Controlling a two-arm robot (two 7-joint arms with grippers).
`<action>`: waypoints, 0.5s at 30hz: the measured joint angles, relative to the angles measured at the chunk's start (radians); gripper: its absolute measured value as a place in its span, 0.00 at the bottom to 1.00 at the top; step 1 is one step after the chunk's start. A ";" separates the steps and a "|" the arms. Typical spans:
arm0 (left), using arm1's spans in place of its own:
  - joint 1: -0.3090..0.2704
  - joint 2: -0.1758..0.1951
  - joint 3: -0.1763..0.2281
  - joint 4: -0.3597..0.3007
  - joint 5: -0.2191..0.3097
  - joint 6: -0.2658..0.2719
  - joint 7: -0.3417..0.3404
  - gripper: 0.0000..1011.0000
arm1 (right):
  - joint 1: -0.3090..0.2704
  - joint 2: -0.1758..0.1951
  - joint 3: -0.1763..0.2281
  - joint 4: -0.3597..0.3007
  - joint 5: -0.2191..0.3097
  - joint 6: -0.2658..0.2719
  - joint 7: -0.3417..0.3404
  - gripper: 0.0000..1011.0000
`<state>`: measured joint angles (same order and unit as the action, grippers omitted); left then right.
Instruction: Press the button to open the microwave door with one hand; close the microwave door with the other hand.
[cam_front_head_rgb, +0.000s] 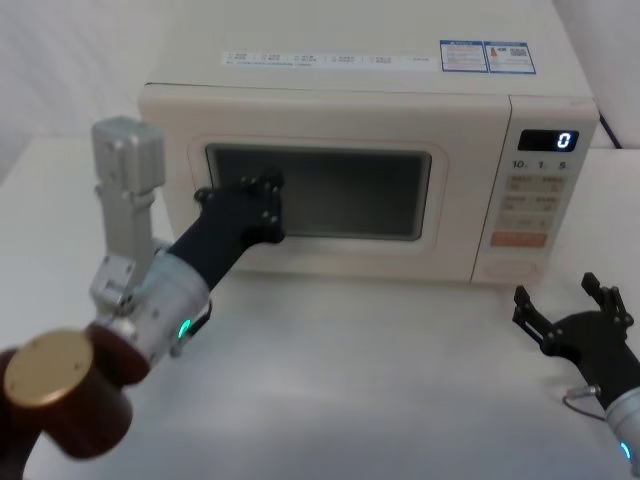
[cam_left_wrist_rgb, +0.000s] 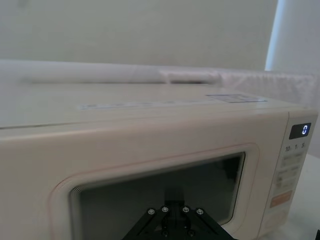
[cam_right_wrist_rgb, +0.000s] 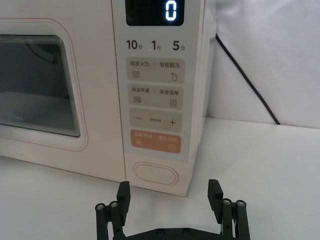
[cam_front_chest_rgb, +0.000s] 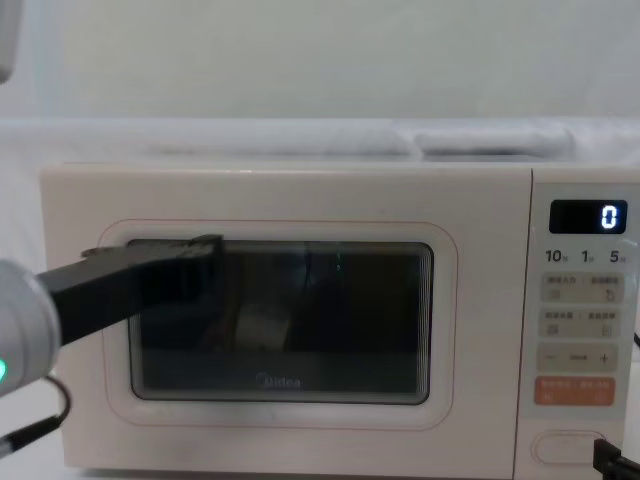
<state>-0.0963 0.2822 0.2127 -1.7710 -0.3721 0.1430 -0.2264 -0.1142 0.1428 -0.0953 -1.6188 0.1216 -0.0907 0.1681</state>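
Observation:
The cream microwave (cam_front_head_rgb: 370, 85) stands at the back of the table with its display reading 0. The microwave door (cam_front_head_rgb: 350, 195) is closed flush with the body. My left gripper (cam_front_head_rgb: 265, 200) is shut, and its tip rests against the left part of the dark window (cam_front_chest_rgb: 330, 320), as the chest view shows for the left gripper (cam_front_chest_rgb: 200, 265). My right gripper (cam_front_head_rgb: 556, 295) hovers open low in front of the control panel. In the right wrist view the right gripper (cam_right_wrist_rgb: 169, 195) is just short of the wide cream button (cam_right_wrist_rgb: 155, 174), not touching it.
A black power cable (cam_right_wrist_rgb: 250, 80) runs down the wall to the right of the oven. The white table (cam_front_head_rgb: 380, 380) stretches in front of the microwave between the two arms. My left arm's brown and gold joint (cam_front_head_rgb: 50, 375) is at the near left.

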 joint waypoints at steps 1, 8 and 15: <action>0.019 0.003 -0.008 -0.011 -0.002 -0.008 0.007 0.00 | 0.000 0.000 0.000 0.000 0.000 0.000 0.000 0.99; 0.088 0.016 -0.036 -0.046 0.015 -0.044 0.039 0.03 | 0.000 0.000 0.000 0.000 0.000 0.000 0.000 0.99; 0.136 0.014 -0.070 -0.051 0.015 -0.067 0.046 0.22 | 0.000 0.000 0.000 0.000 0.000 0.000 0.000 0.99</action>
<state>0.0398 0.2957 0.1425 -1.8220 -0.3573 0.0759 -0.1803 -0.1142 0.1427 -0.0953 -1.6188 0.1215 -0.0907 0.1681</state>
